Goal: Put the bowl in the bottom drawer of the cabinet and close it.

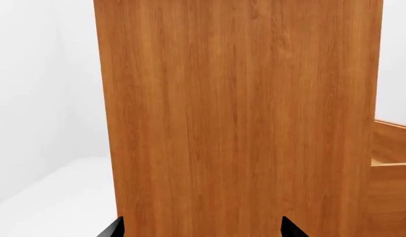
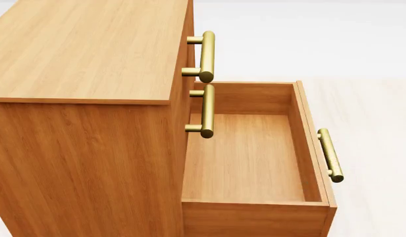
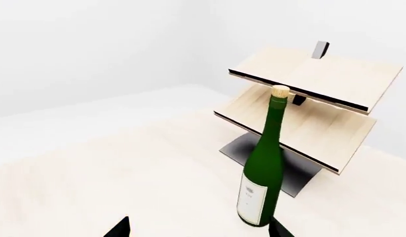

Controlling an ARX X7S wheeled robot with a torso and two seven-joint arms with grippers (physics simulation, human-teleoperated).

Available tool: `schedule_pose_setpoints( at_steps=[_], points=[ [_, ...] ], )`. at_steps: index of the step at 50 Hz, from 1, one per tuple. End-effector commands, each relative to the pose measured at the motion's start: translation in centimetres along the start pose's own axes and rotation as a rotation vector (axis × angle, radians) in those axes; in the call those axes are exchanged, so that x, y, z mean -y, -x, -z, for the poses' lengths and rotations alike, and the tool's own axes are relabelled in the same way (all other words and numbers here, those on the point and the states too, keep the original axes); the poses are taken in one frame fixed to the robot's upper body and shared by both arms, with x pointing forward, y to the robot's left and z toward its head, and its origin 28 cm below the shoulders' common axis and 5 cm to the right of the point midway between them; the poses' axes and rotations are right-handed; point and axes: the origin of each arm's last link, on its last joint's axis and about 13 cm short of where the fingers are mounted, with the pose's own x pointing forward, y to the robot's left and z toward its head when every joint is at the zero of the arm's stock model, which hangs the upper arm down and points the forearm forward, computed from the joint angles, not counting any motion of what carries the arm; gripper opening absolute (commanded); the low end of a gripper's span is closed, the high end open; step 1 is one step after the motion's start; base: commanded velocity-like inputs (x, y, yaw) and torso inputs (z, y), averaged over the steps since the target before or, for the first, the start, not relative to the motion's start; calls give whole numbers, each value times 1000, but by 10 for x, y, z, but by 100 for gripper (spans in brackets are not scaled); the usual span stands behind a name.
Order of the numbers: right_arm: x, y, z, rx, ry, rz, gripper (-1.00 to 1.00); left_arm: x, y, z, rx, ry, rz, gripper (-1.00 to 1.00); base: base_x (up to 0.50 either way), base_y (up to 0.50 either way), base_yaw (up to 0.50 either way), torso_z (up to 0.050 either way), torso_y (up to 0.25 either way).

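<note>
Orange-brown cabinet [image 2: 84, 123] with its bottom drawer [image 2: 245, 163] pulled open, empty; the bowl appears nowhere. Both claws look released, empty-handed. Find the bowl first, then lower it centrally.

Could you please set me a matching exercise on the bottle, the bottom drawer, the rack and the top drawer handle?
Things:
1. bottle
2. bottom drawer
3. rack
4. top drawer handle

States:
A. pulled open, nothing inside
B. green, corked, standing upright
C. brass bar on a shut drawer
D. pale slanted shelves on a dark base

Pairs: 1-B, 2-A, 3-D, 4-C
</note>
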Motion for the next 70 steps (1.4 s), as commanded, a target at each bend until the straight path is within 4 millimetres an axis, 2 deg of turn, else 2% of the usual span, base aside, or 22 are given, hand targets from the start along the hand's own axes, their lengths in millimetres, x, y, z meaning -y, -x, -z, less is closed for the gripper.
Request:
schedule_pose_setpoints(
  at_steps=[1,22,42,70],
  points=[
    [4,-3,3,-15,-10,75,100,0,0,0,0,-2,-1,100,0,0,0,0,0],
    [15,-7,15,-25,-26,198,100,1,0,2,4,-10,2,100,0,0,0,0,0],
    [18,-9,24,-173,-95,212,100,1,0,1,5,-9,1,100,0,0,0,0,0],
    [22,-10,33,-274,-119,310,100,0,-1,0,5,-10,0,100,0,0,0,0,0]
  ],
)
